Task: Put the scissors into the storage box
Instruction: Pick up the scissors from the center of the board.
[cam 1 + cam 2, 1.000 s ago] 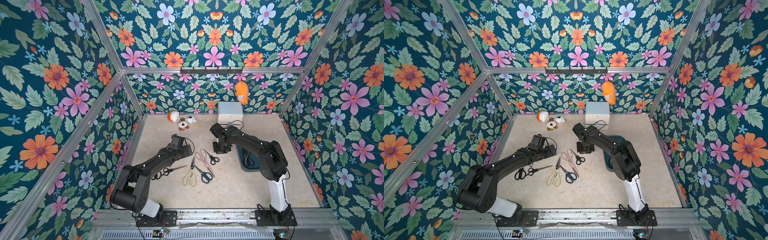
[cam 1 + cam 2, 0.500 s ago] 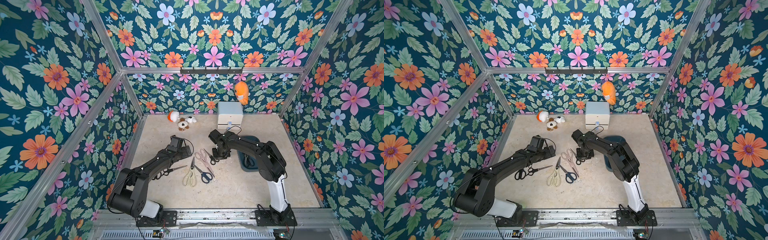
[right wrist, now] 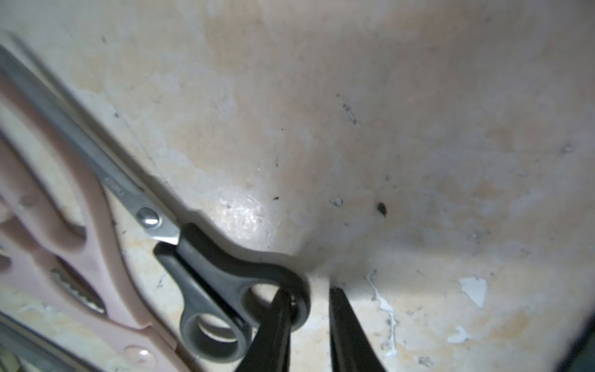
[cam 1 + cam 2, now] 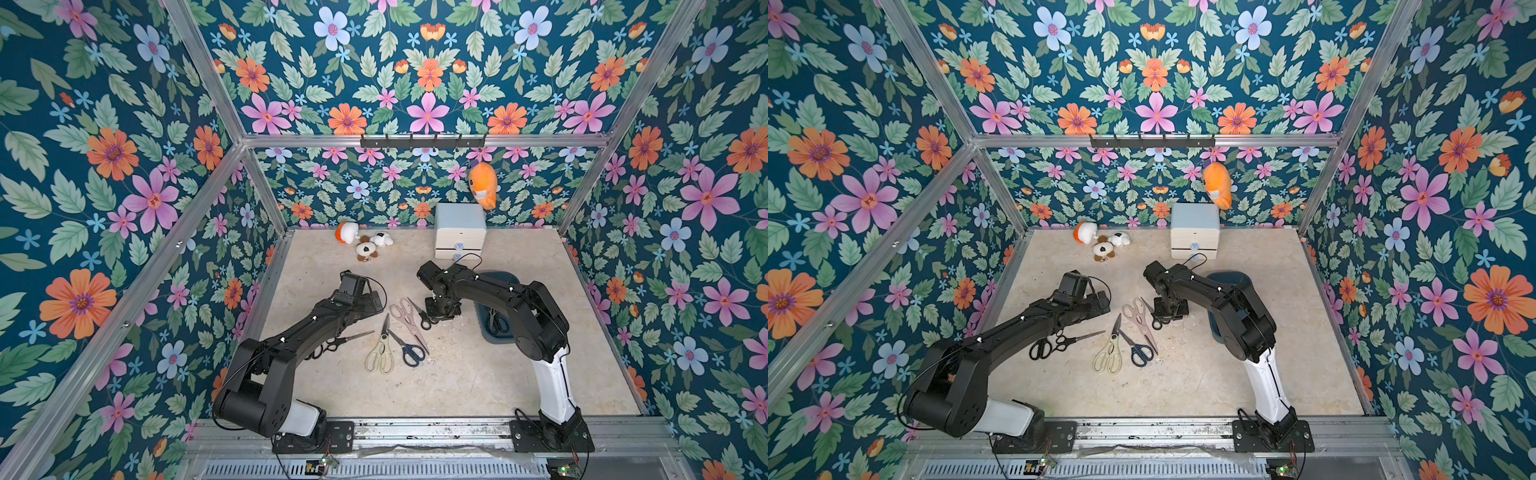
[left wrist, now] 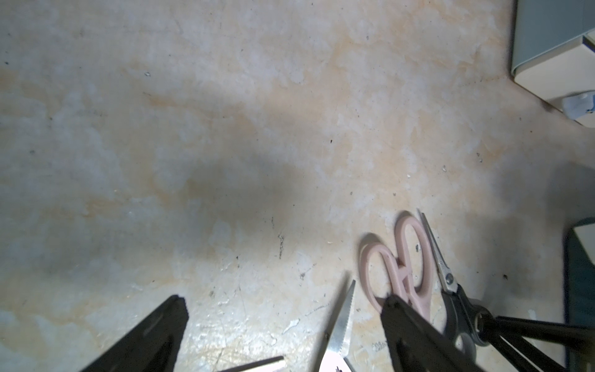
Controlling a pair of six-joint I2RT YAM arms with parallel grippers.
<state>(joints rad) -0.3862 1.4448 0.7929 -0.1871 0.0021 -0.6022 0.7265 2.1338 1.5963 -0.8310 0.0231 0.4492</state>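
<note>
Farthest from the storage box, the left gripper hovers over the bench, jaws spread wide and empty. Closer in lie two black-handled pairs, the cream pair, the blue pair and the pink pair, all loose. Nearest the box, the right gripper straddles a handle ring of the small black pair, jaws narrow; clamped or not, hard to say. Inside the box, a dark-handled pair at least: most remain.

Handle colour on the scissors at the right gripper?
Black, on the small steel-bladed scissors; right wrist view.
</note>
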